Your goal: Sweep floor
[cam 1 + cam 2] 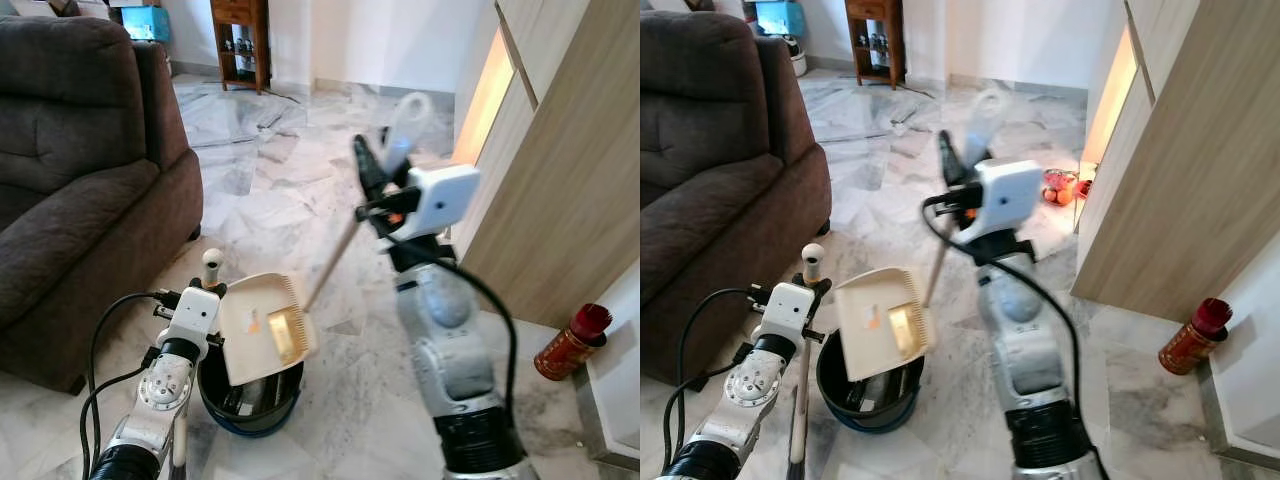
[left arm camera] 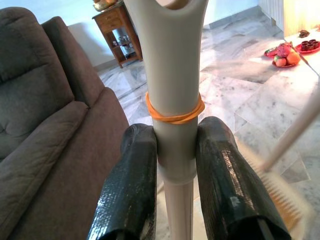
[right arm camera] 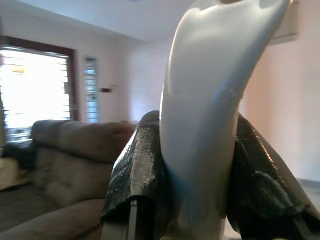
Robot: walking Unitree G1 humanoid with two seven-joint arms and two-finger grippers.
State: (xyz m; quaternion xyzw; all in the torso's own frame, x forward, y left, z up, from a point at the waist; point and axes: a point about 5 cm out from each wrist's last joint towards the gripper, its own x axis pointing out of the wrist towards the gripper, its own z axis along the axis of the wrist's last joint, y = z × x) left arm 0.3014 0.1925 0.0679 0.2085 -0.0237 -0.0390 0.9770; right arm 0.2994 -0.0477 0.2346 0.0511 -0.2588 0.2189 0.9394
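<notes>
Low in the frame, the left gripper [image 1: 205,290] fingers [image 2: 131,185] pinch the broom's handle; the cream plastic dustpan [image 1: 265,325] is tipped over the dark round bin [image 1: 245,405], probably for emptying. Centre, right gripper [image 1: 385,165] fingers clamp the white-handled dustpan [image 1: 405,120], raised clear.

My two head eyes look forward and down from standing height over the marble floor [image 1: 300,190], both sharing the brown sofa [image 1: 70,170] and my arms, while each wrist camera peers very close along its own black fingers [image 2: 130,185], the right one tilted upward.
</notes>
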